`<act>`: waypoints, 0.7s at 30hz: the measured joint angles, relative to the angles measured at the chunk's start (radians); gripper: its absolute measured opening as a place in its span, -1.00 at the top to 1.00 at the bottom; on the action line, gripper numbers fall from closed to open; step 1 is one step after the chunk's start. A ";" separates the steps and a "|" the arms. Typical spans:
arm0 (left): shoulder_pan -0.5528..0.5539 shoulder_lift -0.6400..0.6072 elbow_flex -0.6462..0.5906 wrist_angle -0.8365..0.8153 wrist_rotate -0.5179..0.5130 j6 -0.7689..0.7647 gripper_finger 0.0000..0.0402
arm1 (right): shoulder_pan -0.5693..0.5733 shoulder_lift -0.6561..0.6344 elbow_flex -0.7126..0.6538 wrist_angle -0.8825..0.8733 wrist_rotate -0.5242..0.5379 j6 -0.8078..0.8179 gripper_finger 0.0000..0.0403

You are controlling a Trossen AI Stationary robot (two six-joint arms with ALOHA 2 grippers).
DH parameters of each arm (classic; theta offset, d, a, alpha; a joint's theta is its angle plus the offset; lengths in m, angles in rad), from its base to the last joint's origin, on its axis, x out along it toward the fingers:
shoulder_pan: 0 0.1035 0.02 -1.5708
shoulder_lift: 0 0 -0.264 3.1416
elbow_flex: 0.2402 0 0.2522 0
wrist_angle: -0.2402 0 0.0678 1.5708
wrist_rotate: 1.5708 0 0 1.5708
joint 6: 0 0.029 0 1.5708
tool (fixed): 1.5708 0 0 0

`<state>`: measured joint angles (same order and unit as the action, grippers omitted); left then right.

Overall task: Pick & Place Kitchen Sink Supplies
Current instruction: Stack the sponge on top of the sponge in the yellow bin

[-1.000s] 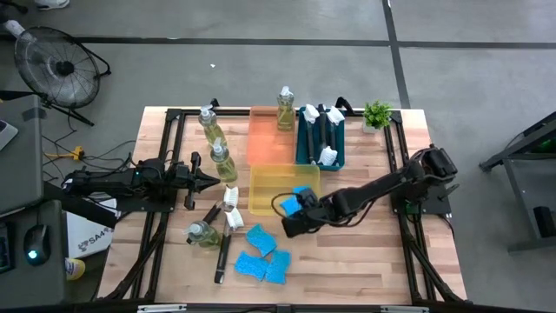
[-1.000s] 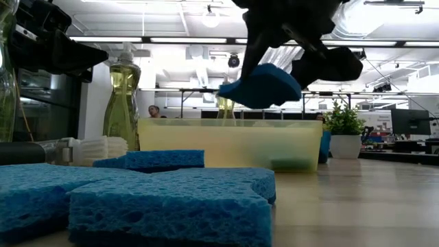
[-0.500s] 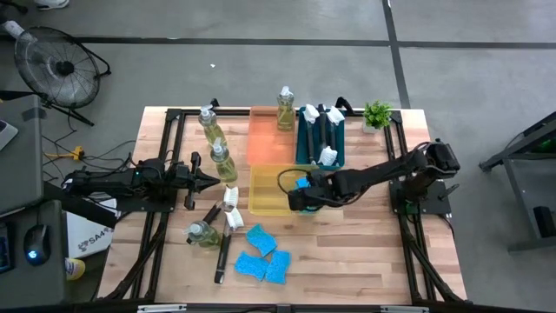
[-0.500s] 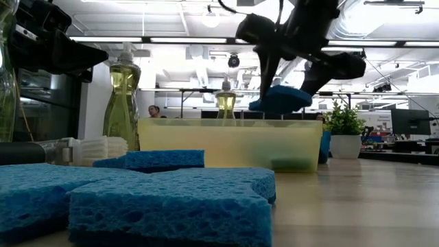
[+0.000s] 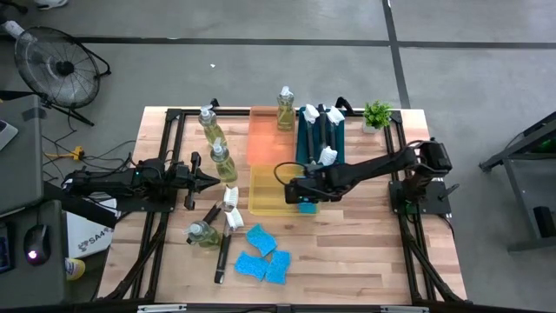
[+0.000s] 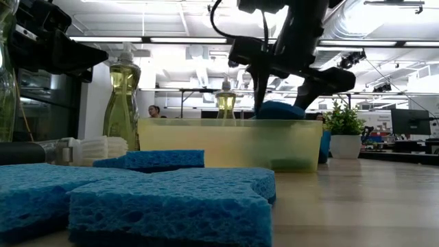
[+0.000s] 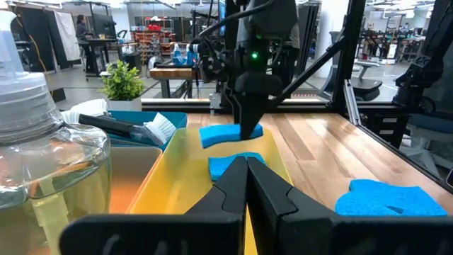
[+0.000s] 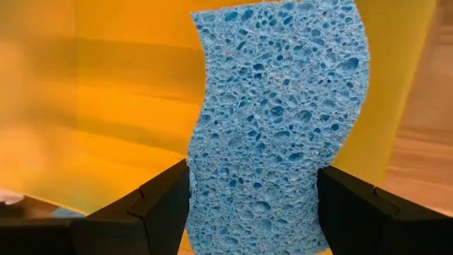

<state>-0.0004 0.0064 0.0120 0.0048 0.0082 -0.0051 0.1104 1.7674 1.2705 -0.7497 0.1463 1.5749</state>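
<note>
Sponge, bright blue, rectangular and porous [image 8: 276,127], is sitting clamped between the two dark fingers [image 8: 145,209] of the right pincer [image 5: 304,192], which are standing fairly wide apart because the sponge is filling the gap between them, its edges bowing a little under the squeeze. In the high view that pincer is hanging over the right end of the translucent yellow plastic tray [image 5: 265,189] near the middle of the wooden tabletop [image 5: 365,252], and in the low view the held sponge is showing just at the tray's rim, with its underside hidden behind the tray wall. From the left wrist view a second blue sponge [image 7: 233,166] is lying on the tray floor just below the held one. Three more blue sponges [image 5: 262,255] are resting loose on the tabletop in front of the tray, close together. The left pincer [image 5: 211,181] is waiting at the left side of the tabletop with its fingers pressed fully together and nothing between them, its tips near a small clear bottle of yellowish soap with a white top [image 5: 222,163]. Black-handled dish brushes with white heads [image 5: 323,132] are lying in the teal plastic tray [image 5: 300,143] behind the yellow one, beside the orange plastic tray [image 5: 263,139].
</note>
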 joint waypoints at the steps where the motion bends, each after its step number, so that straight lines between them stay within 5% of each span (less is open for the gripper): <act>1: 0.000 0.000 0.000 0.000 0.000 0.000 1.00 | 0.000 0.003 0.000 0.004 0.004 0.000 -0.29; 21: 0.000 0.000 0.000 0.000 0.000 0.000 1.00 | 0.000 0.004 0.000 0.006 -0.041 0.000 -0.48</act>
<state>-0.0005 0.0063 0.0120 0.0048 0.0082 -0.0051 0.1104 1.7718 1.2705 -0.7433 0.1057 1.5745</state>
